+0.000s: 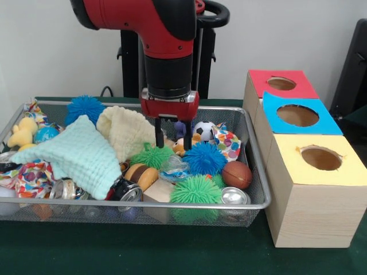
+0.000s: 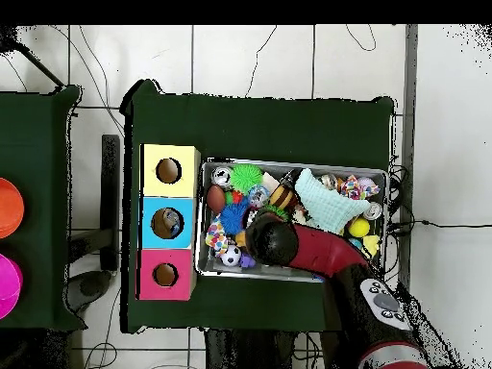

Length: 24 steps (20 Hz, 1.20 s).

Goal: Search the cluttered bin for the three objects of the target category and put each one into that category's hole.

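Note:
The wire mesh bin (image 1: 172, 204) is full of mixed items: spiky balls in green (image 1: 152, 156) and blue (image 1: 205, 158), a small soccer ball (image 1: 203, 130), a brown ball (image 1: 237, 174), cans and cloths. My gripper (image 1: 172, 144) is open, its fingers (image 1: 159, 136) reaching down into the bin's middle between the cream cloth (image 1: 123, 132) and the blue spiky ball. It holds nothing. The red-topped box's hole (image 1: 281, 83) is the farthest of three at the right. In the overhead view my arm hides the gripper above the bin (image 2: 199, 221); the red box's hole (image 2: 165, 275) shows there too.
The blue-topped hole (image 1: 297, 115) and the yellow-topped hole (image 1: 321, 158) sit in boxes beside the bin. A mint cloth (image 1: 80, 152), a yellow plush toy (image 1: 23, 132), a second blue spiky ball (image 1: 85, 107) and cans (image 1: 235, 196) crowd the bin.

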Each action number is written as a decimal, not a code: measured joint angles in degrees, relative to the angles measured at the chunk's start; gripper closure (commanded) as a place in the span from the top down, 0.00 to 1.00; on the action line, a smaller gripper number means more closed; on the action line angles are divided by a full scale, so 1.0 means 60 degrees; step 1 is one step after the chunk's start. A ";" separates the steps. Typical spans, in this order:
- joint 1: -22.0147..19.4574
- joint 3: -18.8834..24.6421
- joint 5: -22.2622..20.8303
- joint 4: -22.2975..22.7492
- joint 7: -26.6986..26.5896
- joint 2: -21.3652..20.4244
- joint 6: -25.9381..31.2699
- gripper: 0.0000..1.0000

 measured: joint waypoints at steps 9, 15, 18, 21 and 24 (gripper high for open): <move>0.0078 0.0010 0.0002 -0.0019 0.0000 0.0368 -0.0014 1.00; 0.0142 0.0010 0.0000 -0.0196 0.0000 0.0416 -0.0012 1.00; 0.0139 0.0010 0.0000 -0.0348 0.0000 0.0417 -0.0012 1.00; 0.0135 0.0011 0.0002 -0.0644 0.0000 0.0416 -0.0012 1.00; 0.0120 0.0018 0.0000 -0.0808 0.0000 0.0417 -0.0008 1.00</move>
